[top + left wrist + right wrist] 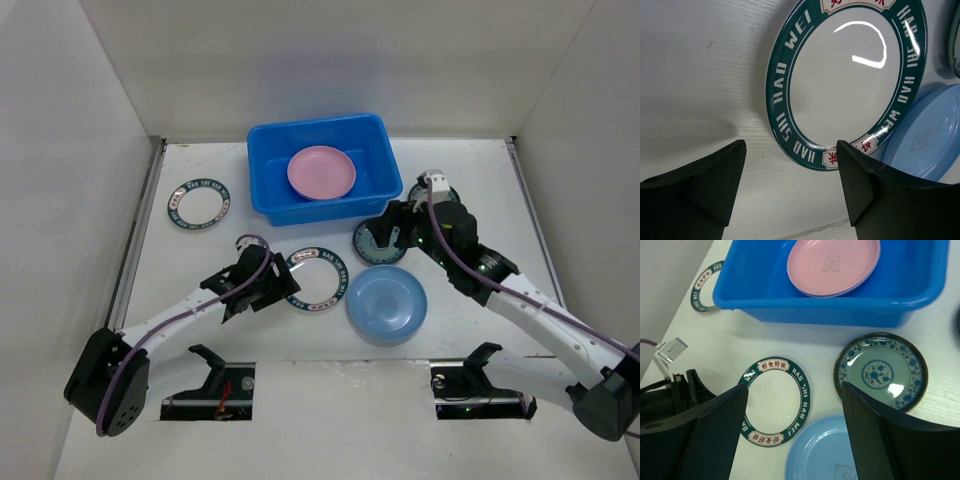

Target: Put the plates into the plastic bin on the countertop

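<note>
Up top, the pink plate [321,172] lies in the bin [320,209]. The left gripper [280,288] sits beside a white plate [318,279]. The right gripper [385,238] hangs over a teal plate [370,256].

Left wrist: its fingers [715,185] are wide apart, holding nothing, with the white plate just ahead.

Right wrist: its fingers [715,435] are wide too, and empty.

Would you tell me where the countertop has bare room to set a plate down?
Bare countertop lies between the plastic bin and the right wall, and near-left, between the far-left rimmed plate and the left arm. Crowded before the bin: second rimmed plate, teal plate, light blue plate.
</note>
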Tool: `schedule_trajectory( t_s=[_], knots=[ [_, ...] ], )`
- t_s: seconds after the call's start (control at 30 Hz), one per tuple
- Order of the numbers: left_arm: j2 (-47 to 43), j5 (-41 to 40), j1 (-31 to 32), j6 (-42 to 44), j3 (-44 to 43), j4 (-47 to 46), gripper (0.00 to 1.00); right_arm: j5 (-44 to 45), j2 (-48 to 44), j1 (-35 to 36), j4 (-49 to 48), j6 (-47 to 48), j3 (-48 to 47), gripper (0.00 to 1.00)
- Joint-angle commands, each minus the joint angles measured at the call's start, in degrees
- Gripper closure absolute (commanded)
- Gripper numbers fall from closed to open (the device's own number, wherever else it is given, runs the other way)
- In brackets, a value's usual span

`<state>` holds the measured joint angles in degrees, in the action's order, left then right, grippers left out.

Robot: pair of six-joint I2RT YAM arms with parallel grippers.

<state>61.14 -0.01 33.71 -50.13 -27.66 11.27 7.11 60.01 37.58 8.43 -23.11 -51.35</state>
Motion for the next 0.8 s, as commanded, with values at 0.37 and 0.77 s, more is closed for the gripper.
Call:
schedule_trajectory(
  t_s=[0.37, 0.77],
  knots=[
    [8.9, 1.42, -1.68, -2.61, 4.02, -13.11, 0.77, 0.88, -9.21, -3.35, 0.1, -3.96, 8.2, 0.19],
    [-9.09, 0.37, -2.65, -3.49, -0.63, 1.89, 1.0, -0.96, -3.5, -4.41, -1.3, -2.46, 5.57, 0.2]
  ],
)
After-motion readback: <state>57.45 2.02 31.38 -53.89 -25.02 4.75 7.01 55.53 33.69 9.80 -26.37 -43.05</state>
